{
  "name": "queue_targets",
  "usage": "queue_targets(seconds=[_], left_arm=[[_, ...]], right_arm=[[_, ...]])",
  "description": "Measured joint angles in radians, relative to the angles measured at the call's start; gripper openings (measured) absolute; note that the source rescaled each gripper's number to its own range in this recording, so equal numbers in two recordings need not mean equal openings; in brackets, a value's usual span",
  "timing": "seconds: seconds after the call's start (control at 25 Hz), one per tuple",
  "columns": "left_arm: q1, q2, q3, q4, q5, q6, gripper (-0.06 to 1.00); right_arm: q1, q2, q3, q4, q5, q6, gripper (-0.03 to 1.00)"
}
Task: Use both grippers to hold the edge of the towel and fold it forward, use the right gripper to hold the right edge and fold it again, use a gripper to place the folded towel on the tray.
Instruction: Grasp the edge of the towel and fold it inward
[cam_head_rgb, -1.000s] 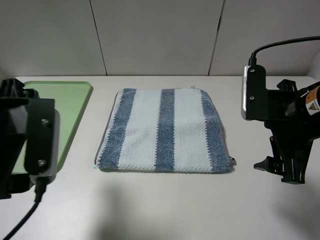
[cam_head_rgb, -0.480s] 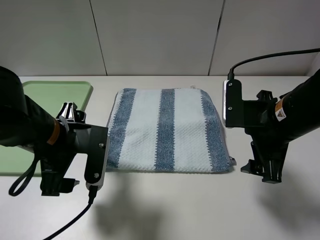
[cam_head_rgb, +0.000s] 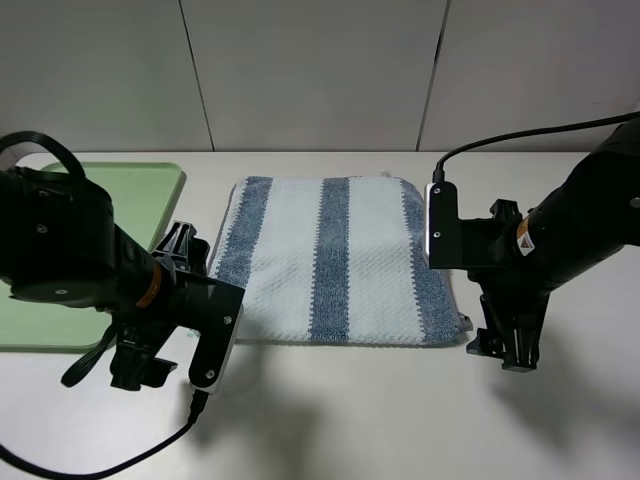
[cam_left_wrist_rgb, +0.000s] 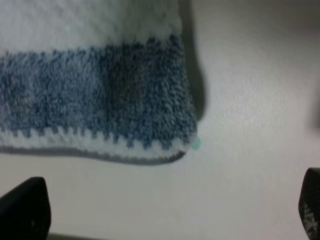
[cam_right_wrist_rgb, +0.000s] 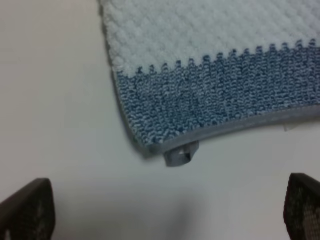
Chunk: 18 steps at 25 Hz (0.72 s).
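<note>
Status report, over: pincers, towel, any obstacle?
Left pincer, right pincer open, by the front corners. Towel flat, unfolded, not gripped. No obstacle seen.

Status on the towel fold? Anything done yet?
Done: nothing yet. The towel lies flat and unfolded on the table, apart from the tray. In hand: the left gripper and right gripper are both open, one at each near corner, beside the near edge without gripping it. Left: grasp the edge, fold forward, second fold from the right, place on the tray.
</note>
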Motion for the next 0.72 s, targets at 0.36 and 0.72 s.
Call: queue_targets(seconds=[0.36, 0.72], left_arm=[[0.0, 0.13, -0.123, 0.035, -0.029, -0.007, 1.0], [0.0, 0.238, -0.195, 0.039, -0.03, -0.006, 1.0]], right_arm=[[0.0, 0.016, 0.0, -0.002, -0.033, 0.0, 1.0], [0.0, 0.016, 0.0, -0.002, -0.051, 0.0, 1.0]])
